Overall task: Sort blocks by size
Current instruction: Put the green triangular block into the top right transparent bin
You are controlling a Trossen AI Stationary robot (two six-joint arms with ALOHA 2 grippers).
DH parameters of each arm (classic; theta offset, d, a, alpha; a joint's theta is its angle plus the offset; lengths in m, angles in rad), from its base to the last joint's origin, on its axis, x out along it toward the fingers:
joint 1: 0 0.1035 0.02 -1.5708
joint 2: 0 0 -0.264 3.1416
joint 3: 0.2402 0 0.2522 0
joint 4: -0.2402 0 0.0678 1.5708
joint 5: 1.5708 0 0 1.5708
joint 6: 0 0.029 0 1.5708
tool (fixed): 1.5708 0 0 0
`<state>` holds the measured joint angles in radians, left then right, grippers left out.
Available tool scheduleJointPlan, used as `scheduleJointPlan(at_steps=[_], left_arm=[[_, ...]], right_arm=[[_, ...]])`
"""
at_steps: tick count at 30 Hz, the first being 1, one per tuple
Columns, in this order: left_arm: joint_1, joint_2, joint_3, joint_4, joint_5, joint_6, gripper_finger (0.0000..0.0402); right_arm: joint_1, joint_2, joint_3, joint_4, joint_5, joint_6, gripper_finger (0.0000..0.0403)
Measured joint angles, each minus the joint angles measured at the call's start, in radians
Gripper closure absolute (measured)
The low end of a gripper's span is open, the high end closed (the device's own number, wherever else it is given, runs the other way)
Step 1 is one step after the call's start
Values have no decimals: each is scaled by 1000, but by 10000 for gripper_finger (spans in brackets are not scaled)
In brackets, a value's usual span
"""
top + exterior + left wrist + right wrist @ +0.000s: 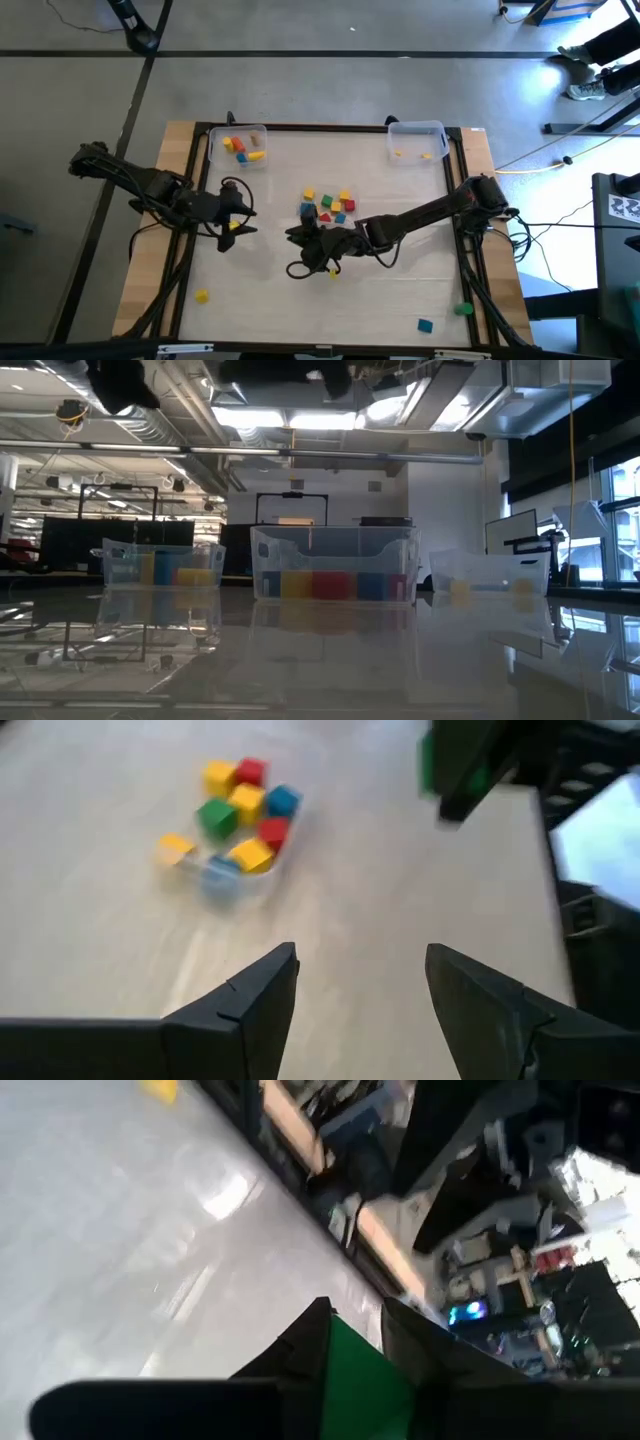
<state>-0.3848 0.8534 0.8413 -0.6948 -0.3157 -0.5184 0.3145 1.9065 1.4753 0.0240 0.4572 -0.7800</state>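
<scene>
A cluster of small red, yellow, green and blue blocks (327, 206) lies on the table's middle and also shows in the left wrist view (235, 815). My right gripper (300, 238) is just near-left of the cluster, shut on a green block (355, 1380). It also shows in the left wrist view (455, 770). My left gripper (243, 215) is left of the cluster, open and empty, its fingers (265, 990) pointing toward the cluster. My right gripper pinches the green block's two opposite sides (335, 1370) between its two fingers. The block fills the gap between them. In the left wrist view the block's green face (430, 765) shows at the gripper, above the table's surface.
Two clear bins stand at the far edge, the left one (240, 145) with several blocks and the right one (418, 140) with a few yellow ones. Loose blocks lie near the front: yellow (202, 296), blue (425, 325), green (463, 310). A raised dark frame (330, 128) borders the table.
</scene>
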Motion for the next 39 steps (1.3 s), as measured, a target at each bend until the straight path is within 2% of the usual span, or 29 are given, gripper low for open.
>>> scheduleJointPlan(at_steps=[6, 16, 20, 30, 35, 39], left_arm=[[-18, 5, 0, -97, -77, -81, 192], [-23, 9, -71, -111, -91, -144, 192], [-23, 9, -104, -106, -91, -177, 192], [-23, 10, -116, -97, -91, -189, 192], [-23, 10, -116, -97, -92, -183, 192], [-23, 10, -116, -95, -92, -182, 192]], right_arm=[[0, -77, 0, -167, 105, 95, 327], [-11, -271, 0, -586, 317, 369, 327], [-52, -348, 0, -767, 347, 513, 326], [-310, -472, -1, -1210, 309, 877, 327], [-494, -490, -52, -1233, 244, 936, 320], [-648, -490, -122, -1173, 200, 942, 322]])
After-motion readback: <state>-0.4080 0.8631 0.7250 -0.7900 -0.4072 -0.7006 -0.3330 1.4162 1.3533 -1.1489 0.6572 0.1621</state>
